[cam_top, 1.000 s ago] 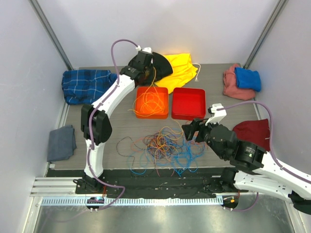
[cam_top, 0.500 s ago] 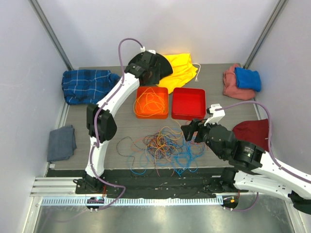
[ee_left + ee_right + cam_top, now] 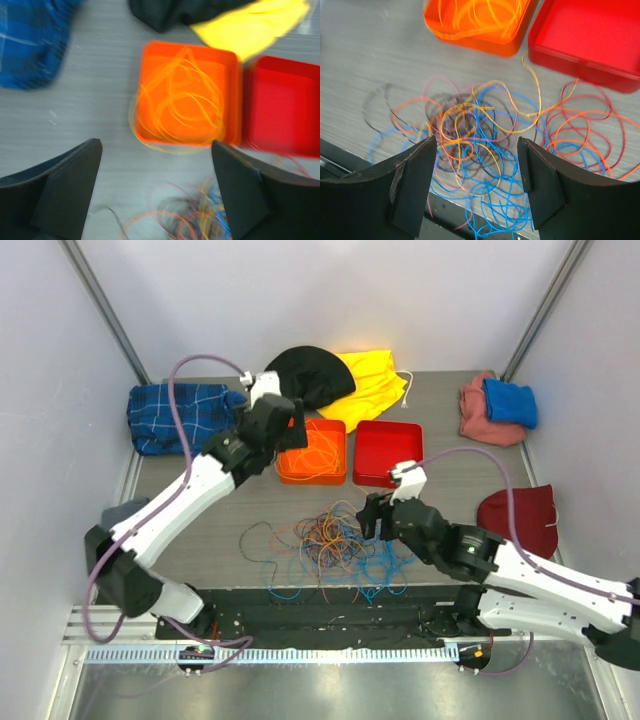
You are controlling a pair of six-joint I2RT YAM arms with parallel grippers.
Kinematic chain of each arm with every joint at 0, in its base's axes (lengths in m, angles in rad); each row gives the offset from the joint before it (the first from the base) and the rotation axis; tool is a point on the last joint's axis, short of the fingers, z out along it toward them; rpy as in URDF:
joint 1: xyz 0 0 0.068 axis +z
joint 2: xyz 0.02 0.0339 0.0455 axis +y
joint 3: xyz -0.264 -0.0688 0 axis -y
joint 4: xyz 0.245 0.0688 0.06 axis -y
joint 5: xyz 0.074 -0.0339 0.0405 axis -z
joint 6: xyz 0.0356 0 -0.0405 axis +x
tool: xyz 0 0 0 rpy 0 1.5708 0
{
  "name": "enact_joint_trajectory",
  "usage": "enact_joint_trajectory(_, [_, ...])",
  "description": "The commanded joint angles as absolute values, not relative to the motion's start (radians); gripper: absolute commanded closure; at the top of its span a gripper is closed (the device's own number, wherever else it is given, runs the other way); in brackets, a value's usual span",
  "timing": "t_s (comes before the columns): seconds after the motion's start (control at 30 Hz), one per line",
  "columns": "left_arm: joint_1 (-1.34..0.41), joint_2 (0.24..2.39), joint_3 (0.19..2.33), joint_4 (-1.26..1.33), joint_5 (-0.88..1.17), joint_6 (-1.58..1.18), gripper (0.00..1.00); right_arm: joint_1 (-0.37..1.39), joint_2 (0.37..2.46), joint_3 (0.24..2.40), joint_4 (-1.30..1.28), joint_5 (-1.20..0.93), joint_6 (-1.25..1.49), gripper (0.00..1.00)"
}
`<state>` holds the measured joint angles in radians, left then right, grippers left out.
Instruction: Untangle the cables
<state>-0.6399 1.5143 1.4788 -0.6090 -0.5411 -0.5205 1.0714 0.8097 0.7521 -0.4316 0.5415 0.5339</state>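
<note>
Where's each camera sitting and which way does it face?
Top external: above and behind, looking down on the table; left arm, right arm show.
Left wrist: high, facing down at the orange tray; open left gripper shows.
Right wrist: low over the cables, facing down; open right gripper shows.
Shared by wrist views: orange tray, red tray.

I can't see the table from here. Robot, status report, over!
Left fingers open, empty, by the orange tray. Right fingers open, above the cables. Cables one tangled heap, some in the tray. Nothing blocking.
</note>
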Motion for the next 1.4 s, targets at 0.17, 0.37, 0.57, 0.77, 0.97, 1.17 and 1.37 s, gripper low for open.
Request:
enact_joint_trajectory(0.17, [-0.795,1.122,0.964,-0.486,-0.428,-0.762,0.00,1.075,0.986,0.683,-0.273,0.376,0.580,0.29])
enact_joint_trajectory(0.37, [-0.798,0.986,0.764,-0.479,-0.391,-0.830,0.00,1.075,1.074,0.687,-0.213,0.365,0.609,0.30])
enact_joint_trajectory(0.57, [-0.798,1.064,0.738,-0.514,-0.410,-0.867,0.00,1.074,1.114,0.703,-0.175,0.367,0.637,0.31])
enact_joint_trajectory(0.77, [-0.798,1.008,0.661,-0.445,-0.374,-0.969,0.00,1.071,1.112,0.678,-0.209,0.494,0.690,0.31])
enact_joint_trajectory(0.97, [-0.798,0.841,0.509,-0.302,-0.330,-1.058,0.01,0.986,1.063,0.689,-0.342,0.586,0.758,0.33])
enact_joint_trajectory(1.17, [-0.798,0.847,0.514,-0.342,-0.316,-1.034,0.01,0.943,1.089,0.721,-0.497,0.608,0.831,0.43])
enact_joint_trajectory(1.37, [-0.798,0.859,0.485,-0.313,-0.270,-1.026,0.00,0.972,1.063,0.657,-0.462,0.538,0.899,0.51])
